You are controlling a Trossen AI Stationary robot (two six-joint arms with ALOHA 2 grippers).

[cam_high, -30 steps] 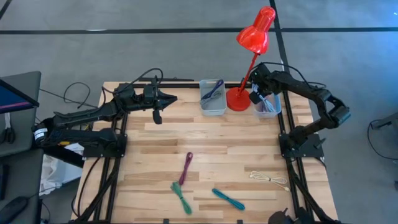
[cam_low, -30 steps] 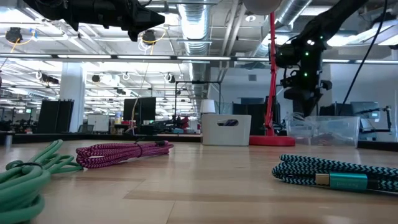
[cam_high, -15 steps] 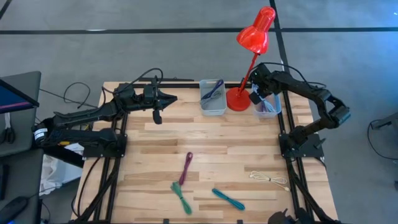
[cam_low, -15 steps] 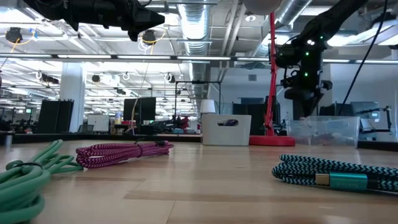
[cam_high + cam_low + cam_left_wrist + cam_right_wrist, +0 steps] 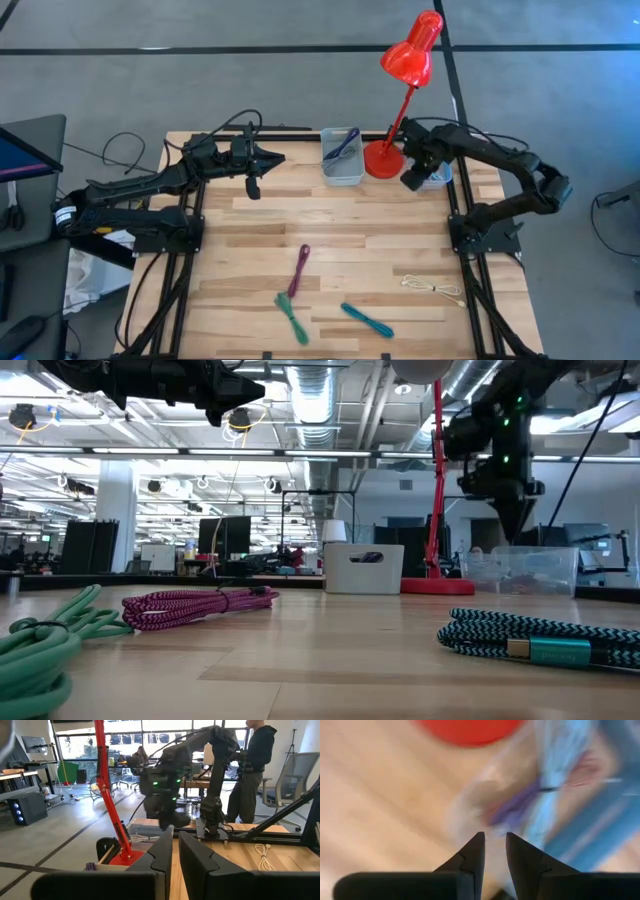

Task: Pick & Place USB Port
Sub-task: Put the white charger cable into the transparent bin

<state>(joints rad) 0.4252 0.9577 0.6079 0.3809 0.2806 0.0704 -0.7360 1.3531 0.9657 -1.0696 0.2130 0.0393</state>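
Observation:
Several coiled USB cables lie on the wooden table: a magenta one [image 5: 300, 270] [image 5: 195, 605], a green one [image 5: 291, 313] [image 5: 40, 650], a teal one [image 5: 366, 321] [image 5: 530, 635] and a thin white one [image 5: 432, 290]. My right gripper [image 5: 410, 182] [image 5: 512, 525] [image 5: 494, 842] hangs in the air at the near left corner of the clear bin [image 5: 442, 172] [image 5: 520, 570]. It points down, is open by a narrow gap and holds nothing. Blurred blue and purple cables [image 5: 560, 785] show inside that bin. My left gripper [image 5: 254, 190] [image 5: 175, 837] waits shut above the far left of the table.
A red desk lamp [image 5: 382, 160] [image 5: 438, 480] stands between the clear bin and a white bin [image 5: 342, 158] [image 5: 363, 568] that holds a purple cable. Both bins sit at the far edge. Bare wood lies mid-table. A person [image 5: 257, 765] stands beyond the table.
My right gripper has swung from above the clear bin toward the table's near edge, and now hangs at the bin's near left corner. The wrist picture is blurred by the motion. The cables on the table have stayed put.

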